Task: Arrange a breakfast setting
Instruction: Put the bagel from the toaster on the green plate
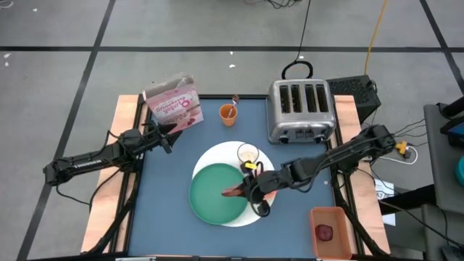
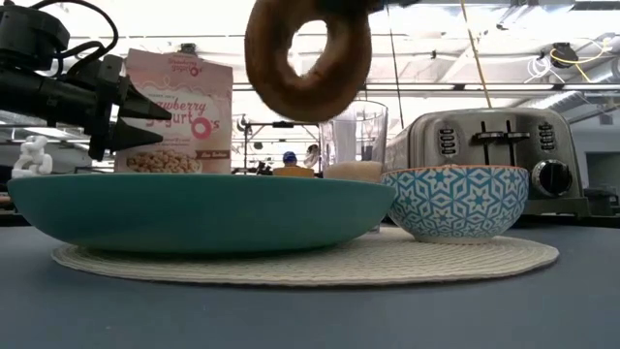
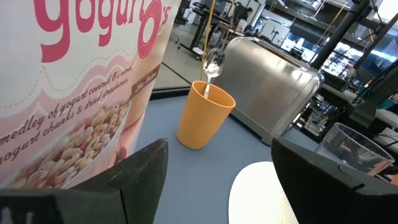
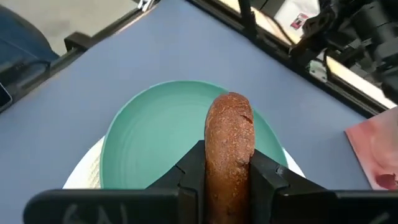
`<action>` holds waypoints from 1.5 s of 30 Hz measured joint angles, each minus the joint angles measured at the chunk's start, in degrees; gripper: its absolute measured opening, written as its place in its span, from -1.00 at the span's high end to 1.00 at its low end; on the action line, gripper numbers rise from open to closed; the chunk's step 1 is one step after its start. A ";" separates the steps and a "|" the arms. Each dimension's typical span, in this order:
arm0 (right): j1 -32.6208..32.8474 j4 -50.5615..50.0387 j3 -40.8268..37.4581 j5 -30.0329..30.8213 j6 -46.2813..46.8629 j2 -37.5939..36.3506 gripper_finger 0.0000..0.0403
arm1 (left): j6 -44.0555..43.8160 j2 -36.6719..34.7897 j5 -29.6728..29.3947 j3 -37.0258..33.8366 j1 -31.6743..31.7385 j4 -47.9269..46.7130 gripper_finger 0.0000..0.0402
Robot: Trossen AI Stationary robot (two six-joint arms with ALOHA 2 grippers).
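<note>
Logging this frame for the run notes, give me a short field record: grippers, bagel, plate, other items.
right gripper: shut on the bagel, held edge-up above the green plate
left gripper: open, empty, beside the cereal box
green plate: on the round white mat, nothing on it
bowl: on the mat, beside the plate
spoon: standing in the orange cup
toaster: back of table

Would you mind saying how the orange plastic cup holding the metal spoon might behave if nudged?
The orange plastic cup looks light and tall for its base, so probably tips easily. The metal spoon standing in it likely makes it top-heavy; it might also slide on the smooth blue tabletop.
</note>
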 joint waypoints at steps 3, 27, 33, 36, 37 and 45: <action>0.23 -0.07 0.00 -0.01 -0.08 1.70 0.68 | 0.00 0.00 0.02 0.00 0.00 -0.03 -0.43; -1.53 15.39 0.00 4.60 -20.86 13.73 0.68 | 0.20 -0.01 0.11 0.00 0.00 -0.26 -0.43; -2.76 16.30 0.00 4.38 -19.26 13.69 0.68 | 0.13 -0.02 0.11 0.00 0.02 -0.24 -0.43; -3.11 15.87 -0.02 4.38 -17.05 13.71 0.68 | 0.00 -0.02 0.11 0.00 0.01 -0.24 -0.43; -3.11 16.08 -0.02 4.38 -16.48 13.71 0.68 | 0.00 0.00 0.11 0.00 0.01 -0.24 -0.43; -3.07 16.22 -0.02 4.34 -16.30 13.71 0.68 | 0.00 -0.02 0.11 0.00 0.02 -0.24 -0.43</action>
